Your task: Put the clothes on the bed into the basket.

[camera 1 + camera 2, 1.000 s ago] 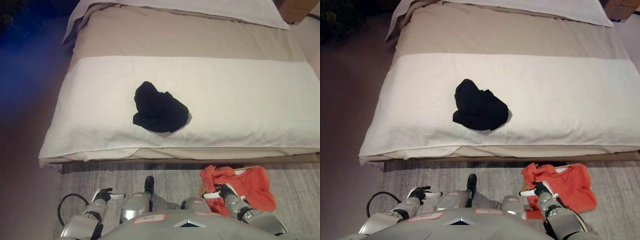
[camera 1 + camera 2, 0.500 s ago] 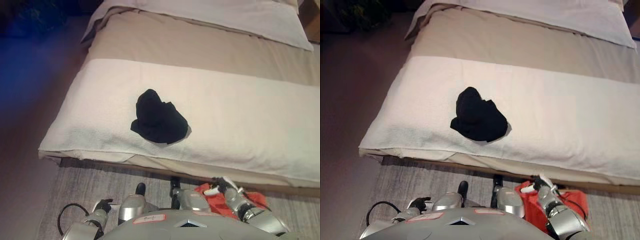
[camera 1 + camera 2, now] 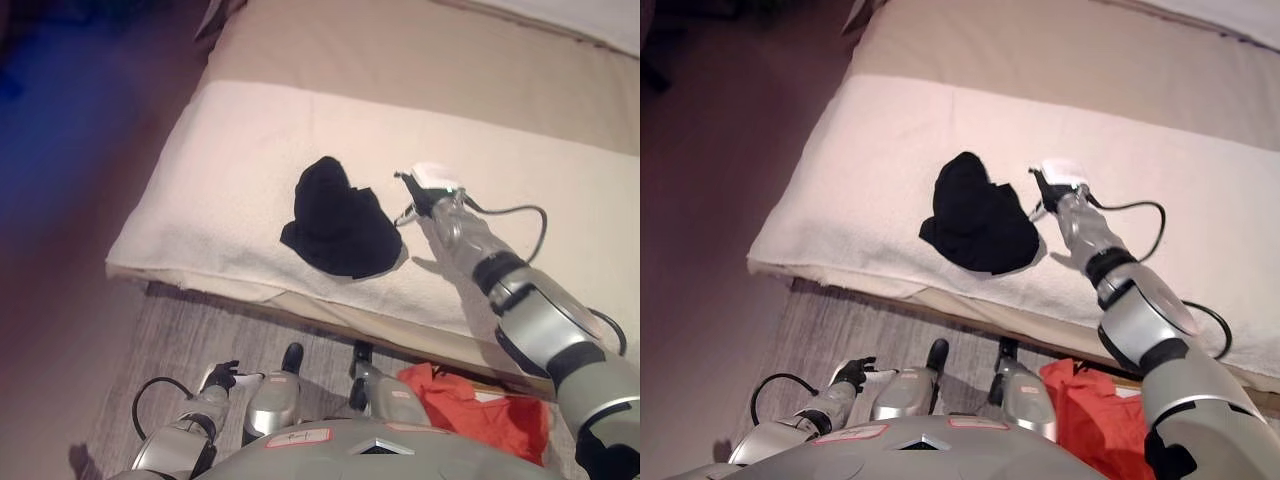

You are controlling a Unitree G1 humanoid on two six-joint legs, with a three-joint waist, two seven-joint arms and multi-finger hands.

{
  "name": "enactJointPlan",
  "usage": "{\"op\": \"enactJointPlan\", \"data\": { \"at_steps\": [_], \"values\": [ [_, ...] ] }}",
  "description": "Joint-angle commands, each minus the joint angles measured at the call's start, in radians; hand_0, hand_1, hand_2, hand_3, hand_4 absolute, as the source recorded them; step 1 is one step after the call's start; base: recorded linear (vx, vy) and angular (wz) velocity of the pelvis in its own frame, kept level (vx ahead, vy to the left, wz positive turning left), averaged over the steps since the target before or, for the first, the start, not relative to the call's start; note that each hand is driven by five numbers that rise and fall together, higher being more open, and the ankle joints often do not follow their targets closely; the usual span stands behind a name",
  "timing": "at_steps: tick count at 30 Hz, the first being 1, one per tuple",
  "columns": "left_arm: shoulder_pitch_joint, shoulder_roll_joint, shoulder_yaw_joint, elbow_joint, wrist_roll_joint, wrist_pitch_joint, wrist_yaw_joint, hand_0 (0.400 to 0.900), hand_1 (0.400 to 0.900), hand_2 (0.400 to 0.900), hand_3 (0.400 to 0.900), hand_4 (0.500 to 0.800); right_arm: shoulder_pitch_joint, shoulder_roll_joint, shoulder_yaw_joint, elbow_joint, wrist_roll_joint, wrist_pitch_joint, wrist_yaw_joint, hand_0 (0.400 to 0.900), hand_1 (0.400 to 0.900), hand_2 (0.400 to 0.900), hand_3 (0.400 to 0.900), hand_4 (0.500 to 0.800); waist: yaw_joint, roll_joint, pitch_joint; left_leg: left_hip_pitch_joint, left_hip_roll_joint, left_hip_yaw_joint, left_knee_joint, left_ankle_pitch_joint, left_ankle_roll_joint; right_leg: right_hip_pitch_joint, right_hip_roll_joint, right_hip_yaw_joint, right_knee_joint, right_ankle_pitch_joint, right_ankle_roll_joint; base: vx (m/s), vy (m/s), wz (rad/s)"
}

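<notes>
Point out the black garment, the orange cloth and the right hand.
black garment (image 3: 340, 222), left eye view, middle of the heap
orange cloth (image 3: 478, 411), left eye view, crumpled middle
right hand (image 3: 1052, 190), right eye view, back of hand

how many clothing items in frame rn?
2. A black garment bunched on the bed's white blanket, near the right hand. An orange garment on the floor by the bed's foot, partly hidden. More may lie out of frame.

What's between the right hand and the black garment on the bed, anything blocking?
Nothing visible. The right hand is over the white blanket, just right of the black garment, with only bare blanket between them.
</notes>
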Motion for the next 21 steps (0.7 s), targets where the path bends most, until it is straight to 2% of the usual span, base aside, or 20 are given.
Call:
{"op": "enactJointPlan", "data": {
  "at_steps": [1,11,21],
  "values": [
    [-0.045,0.055,-0.043,0.049,-0.054,0.0,0.038,0.9,0.9,0.9,0.9,0.8,-0.196,0.019,0.009,0.073,0.049,0.015,-0.068,0.9,0.9,0.9,0.9,0.8,0.036,-0.01,0.104,-0.032,-0.035,0.0,-0.122,0.131,0.017,-0.003,-0.05,0.062,0.097,-0.074,0.083,-0.05,0.017,0.31],
    [-0.059,0.074,-0.066,0.017,-0.097,-0.006,0.042,0.9,0.9,0.9,0.9,0.8,-0.243,0.076,0.017,0.099,0.098,0.011,-0.072,0.9,0.9,0.9,0.9,0.8,0.084,0.019,0.183,-0.107,-0.06,-0.053,-0.1,0.158,0.017,-0.048,-0.071,0.03,0.124,-0.079,0.082,-0.05,0.021,0.2],
    [-0.065,0.086,-0.073,-0.008,-0.133,-0.016,0.036,0.9,0.9,0.9,0.9,0.8,-0.292,0.066,0.018,0.139,0.121,0.012,-0.076,0.9,0.9,0.9,0.9,0.8,0.123,0.038,0.263,-0.218,-0.077,-0.068,-0.036,0.168,0.012,-0.118,-0.084,0.018,0.139,-0.07,0.078,-0.06,0.017,0.09]
  ]
}}
